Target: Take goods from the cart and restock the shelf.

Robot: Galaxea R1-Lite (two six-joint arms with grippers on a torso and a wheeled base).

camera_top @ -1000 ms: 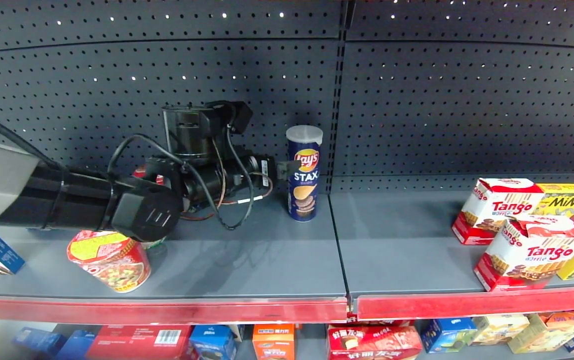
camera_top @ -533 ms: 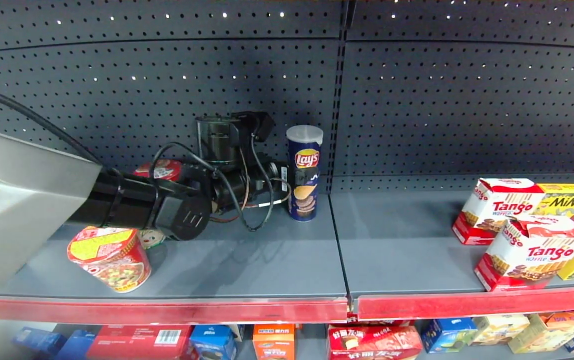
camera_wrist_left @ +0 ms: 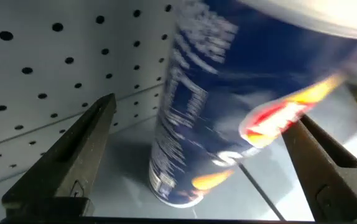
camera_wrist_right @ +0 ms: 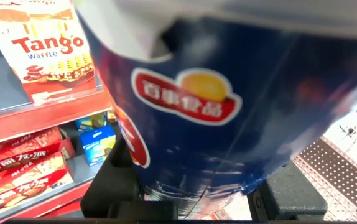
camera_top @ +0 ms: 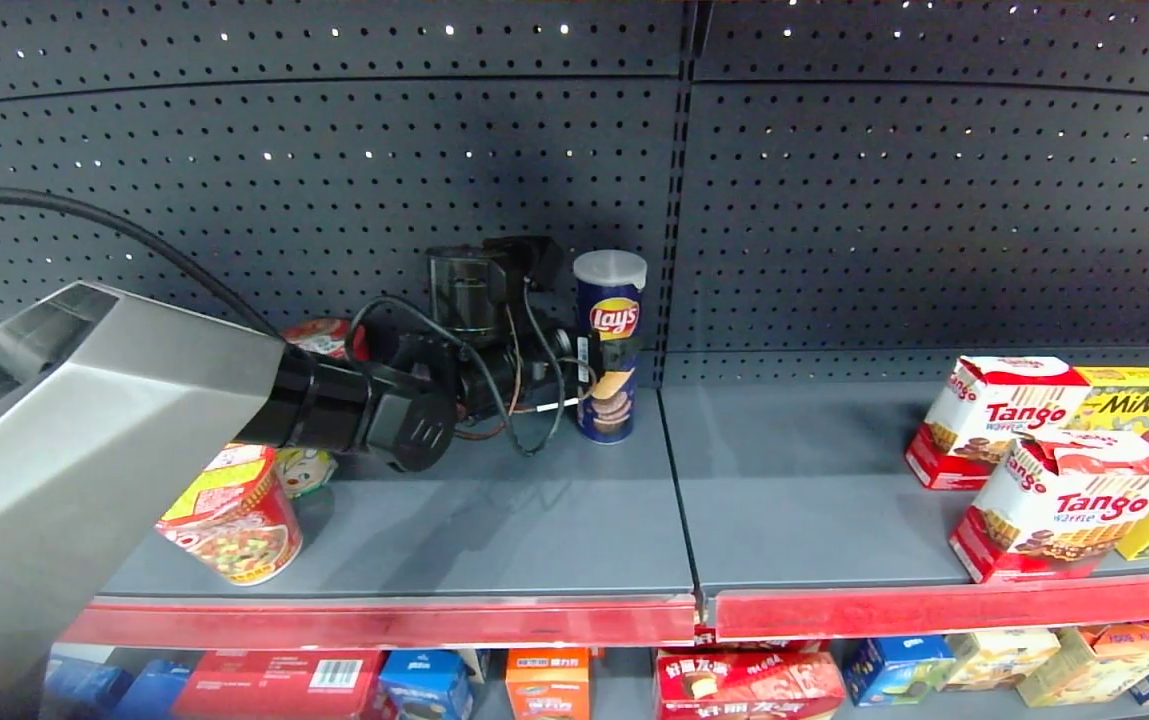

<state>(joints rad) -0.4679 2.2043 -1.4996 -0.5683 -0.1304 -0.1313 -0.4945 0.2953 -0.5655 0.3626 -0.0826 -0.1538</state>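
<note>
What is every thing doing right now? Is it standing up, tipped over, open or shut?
chip can: standing upright at the back of the shelf, lid on.
left gripper: open, one finger on each side of the chip can.
right gripper: shut.
blue snack can: held in the right gripper.
cup noodles: standing upright near the shelf's front edge, lid on.

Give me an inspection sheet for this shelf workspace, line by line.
Surface: grey shelf, bare in the middle.
Job's things: chips can upright at the back; second blue can in the right gripper.
Clutter: noodle cup near the front edge; wafer boxes on the right.
Grippers: left gripper open, fingers either side of the chips can, apart from it; right gripper shut on the second blue can.
Cables: black cables loop along the left wrist.
Surroundings: pegboard back wall; stocked lower shelf.
</note>
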